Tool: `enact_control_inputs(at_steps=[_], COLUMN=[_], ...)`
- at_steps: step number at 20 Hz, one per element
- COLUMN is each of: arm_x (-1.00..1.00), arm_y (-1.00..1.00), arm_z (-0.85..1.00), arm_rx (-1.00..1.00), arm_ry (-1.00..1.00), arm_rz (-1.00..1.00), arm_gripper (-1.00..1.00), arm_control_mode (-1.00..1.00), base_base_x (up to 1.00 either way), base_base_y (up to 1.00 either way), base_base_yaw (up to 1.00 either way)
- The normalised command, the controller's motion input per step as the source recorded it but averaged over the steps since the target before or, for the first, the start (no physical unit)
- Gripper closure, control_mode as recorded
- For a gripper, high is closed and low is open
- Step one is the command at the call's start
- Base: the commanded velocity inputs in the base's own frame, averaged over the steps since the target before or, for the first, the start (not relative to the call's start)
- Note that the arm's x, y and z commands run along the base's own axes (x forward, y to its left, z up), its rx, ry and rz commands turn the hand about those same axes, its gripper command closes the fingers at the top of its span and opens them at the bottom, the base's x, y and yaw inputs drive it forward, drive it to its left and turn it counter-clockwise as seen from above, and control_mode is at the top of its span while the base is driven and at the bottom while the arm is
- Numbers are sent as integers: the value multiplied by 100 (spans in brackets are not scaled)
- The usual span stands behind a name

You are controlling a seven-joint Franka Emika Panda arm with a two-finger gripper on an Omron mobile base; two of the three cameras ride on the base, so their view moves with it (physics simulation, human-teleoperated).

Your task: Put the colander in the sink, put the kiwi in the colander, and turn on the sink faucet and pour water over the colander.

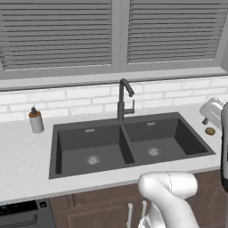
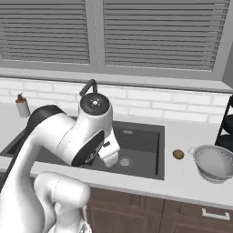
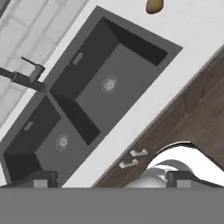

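Gripper (image 3: 111, 179) open, holding nothing, above the sink (image 3: 131, 41); colander (image 2: 214, 162) and kiwi (image 2: 178, 154) rest on the counter (image 2: 182, 136).

sink (image 1: 129, 147) matte dark grey, metal drains (image 1: 154, 152); counter (image 1: 26, 156) smooth pale; cabinets (image 2: 150, 214) brown wood; colander (image 2: 215, 162) perforated, glossy.

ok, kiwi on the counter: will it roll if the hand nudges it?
Probably. The kiwi is a small rounded oval lying loose on the flat counter, so a side push could roll it. It looks rigid and light. The colander beside it might stop it.
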Motion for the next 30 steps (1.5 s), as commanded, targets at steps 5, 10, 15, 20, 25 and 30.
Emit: enact_control_inputs(at_steps=[5,10,15,20,25,30], arm_x=[-64,-33,5,34,54,55], arm_y=[-98,-96,-84,-72,-47,-47], arm_z=[-12,-33,-40,-44,-37,-5], arm_rx=[19,10,1,4,5,9], arm_ry=[17,21,13,0,-8,-3], arm_rz=[-37,-37,-31,-14,-3,0], arm_gripper=[-100,-100,-100,-100,-100,-100], arm_control_mode=[-100,-100,-100,-100,-100,-100], base_base_x=[0,0,0,0,0,0], base_base_y=[0,0,0,0,0,0], base_base_yaw=[0,0,0,0,0,0])
